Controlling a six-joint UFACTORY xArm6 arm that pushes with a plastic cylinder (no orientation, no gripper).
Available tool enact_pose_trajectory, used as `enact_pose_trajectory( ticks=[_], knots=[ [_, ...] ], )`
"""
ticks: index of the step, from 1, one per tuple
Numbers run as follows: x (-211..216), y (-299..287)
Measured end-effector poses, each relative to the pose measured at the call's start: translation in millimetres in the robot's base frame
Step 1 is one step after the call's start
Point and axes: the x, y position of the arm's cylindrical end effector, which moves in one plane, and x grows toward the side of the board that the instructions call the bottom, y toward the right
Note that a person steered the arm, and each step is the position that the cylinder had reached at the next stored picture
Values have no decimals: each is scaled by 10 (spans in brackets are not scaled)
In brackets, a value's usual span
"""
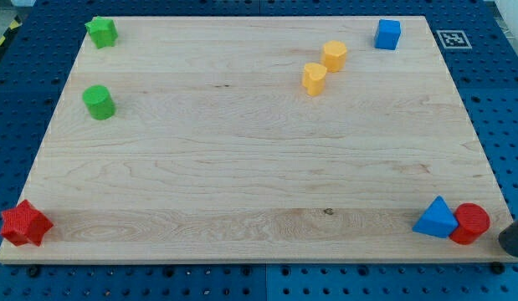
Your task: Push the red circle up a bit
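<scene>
The red circle is a short red cylinder at the bottom right corner of the wooden board. It touches the blue triangle on its left. A dark rounded shape at the view's right edge is my tip. It sits just right of the red circle and slightly below it, with a small gap between them. Only that end of the rod shows.
A red star lies at the bottom left corner. A green star and a green cylinder are at the top left. Two yellow blocks lie top centre-right, and a blue cube at the top right.
</scene>
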Motion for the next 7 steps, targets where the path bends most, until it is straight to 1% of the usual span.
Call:
enact_pose_trajectory(
  ticks=[1,3,5,7],
  knots=[
    [-2,-16],
    [-27,-464],
    [-825,-1160],
    [-868,-1259]
  ],
)
